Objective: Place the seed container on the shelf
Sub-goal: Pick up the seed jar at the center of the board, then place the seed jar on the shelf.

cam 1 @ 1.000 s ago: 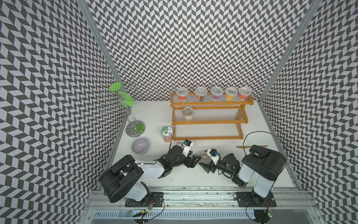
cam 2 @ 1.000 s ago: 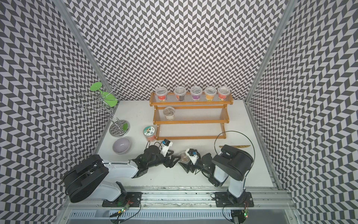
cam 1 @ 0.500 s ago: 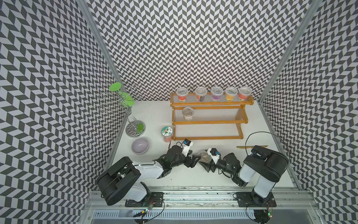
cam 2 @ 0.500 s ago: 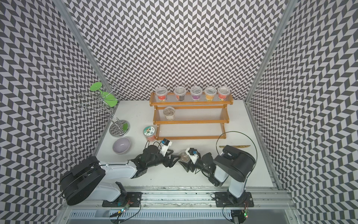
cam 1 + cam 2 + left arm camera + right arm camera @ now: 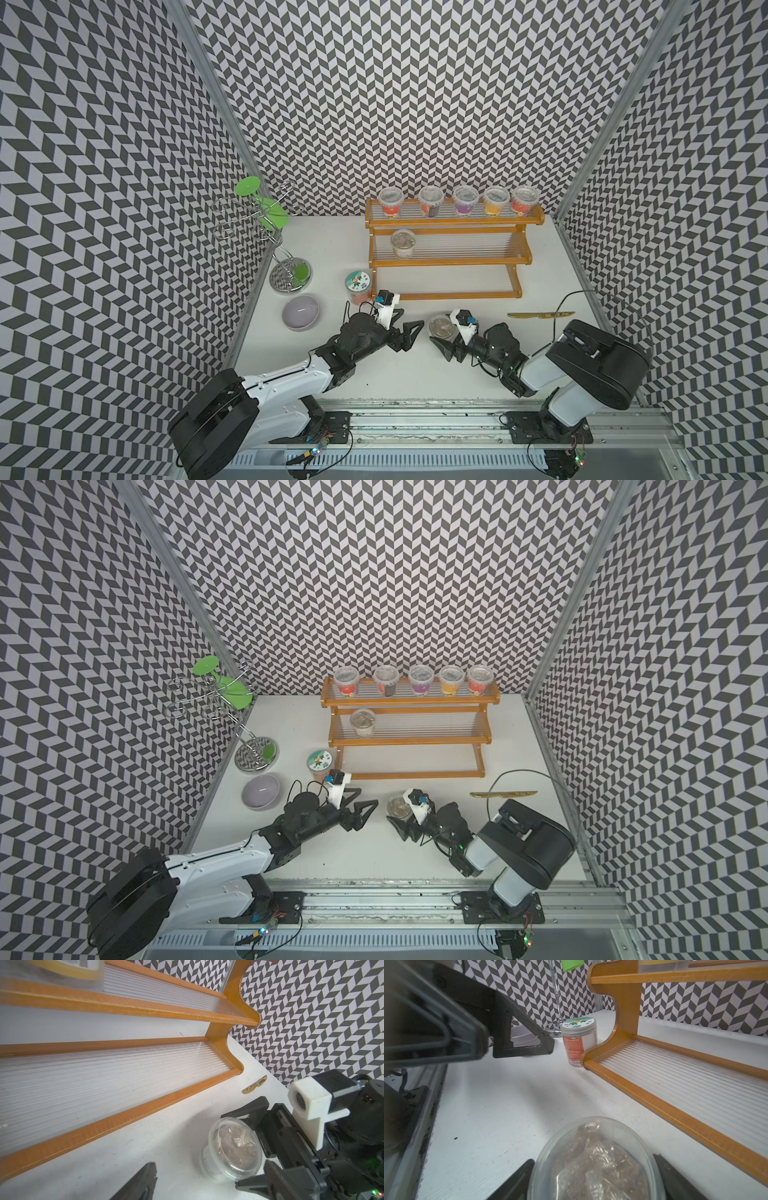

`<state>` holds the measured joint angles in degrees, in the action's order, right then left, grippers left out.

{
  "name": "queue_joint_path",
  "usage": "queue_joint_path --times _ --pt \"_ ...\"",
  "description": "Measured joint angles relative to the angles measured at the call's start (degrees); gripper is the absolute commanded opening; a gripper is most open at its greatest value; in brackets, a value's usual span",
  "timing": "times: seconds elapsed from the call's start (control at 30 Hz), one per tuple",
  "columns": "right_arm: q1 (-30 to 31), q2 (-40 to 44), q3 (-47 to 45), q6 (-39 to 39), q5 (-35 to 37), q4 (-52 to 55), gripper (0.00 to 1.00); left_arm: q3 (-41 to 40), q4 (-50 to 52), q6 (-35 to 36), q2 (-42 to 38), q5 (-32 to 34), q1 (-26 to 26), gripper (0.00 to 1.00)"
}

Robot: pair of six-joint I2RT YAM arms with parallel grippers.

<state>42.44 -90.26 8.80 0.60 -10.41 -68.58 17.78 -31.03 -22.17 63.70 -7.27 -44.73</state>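
Seeds fill the clear tub, and it is held a little above the table, near the front of the shelf but not on it. The right gripper has a jaw on each side of the tub and looks closed on it. The left gripper is wide and holds nothing. It is just beside the tub and does not touch it.

The job looks only begun, because the tub has to go up and over onto a step.

Here is what I think could go wrong. The tub looks thin and smooth. A weak hold could let it slip out on the way up. A hard squeeze could bend the sides and pop the lid, and then the seeds would spill.

The bottom step has a wooden rail along its front. If the tub is carried too low, its bottom could hit that rail and tip.

The left gripper is very close. If the right arm swings that way, the two could bump.

On the middle step, another tub could get knocked.
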Motion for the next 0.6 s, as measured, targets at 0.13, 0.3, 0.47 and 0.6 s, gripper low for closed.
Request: queue_joint_path --times 0.13,0.3,0.47,0.6 --pt "-1.42 4.59 4.92 -0.07 1.55 9.6 0.86 0.0 0.28 -0.02 -0.28 0.09 0.52 0.85" --pt "-3.3 8.61 8.81 -0.07 2.75 16.68 0.86 0.11 0.37 -0.02 0.72 -0.26 0.55 0.85" --pt "-5.16 10.86 10.62 0.17 4.04 22.4 0.86 0.85 0.68 -0.02 1.55 -1.05 0.55 0.85" --pt "-6.73 13.07 12.07 0.81 4.66 26.1 0.86 1.97 0.63 -0.02 2.29 -1.73 0.63 0.85"
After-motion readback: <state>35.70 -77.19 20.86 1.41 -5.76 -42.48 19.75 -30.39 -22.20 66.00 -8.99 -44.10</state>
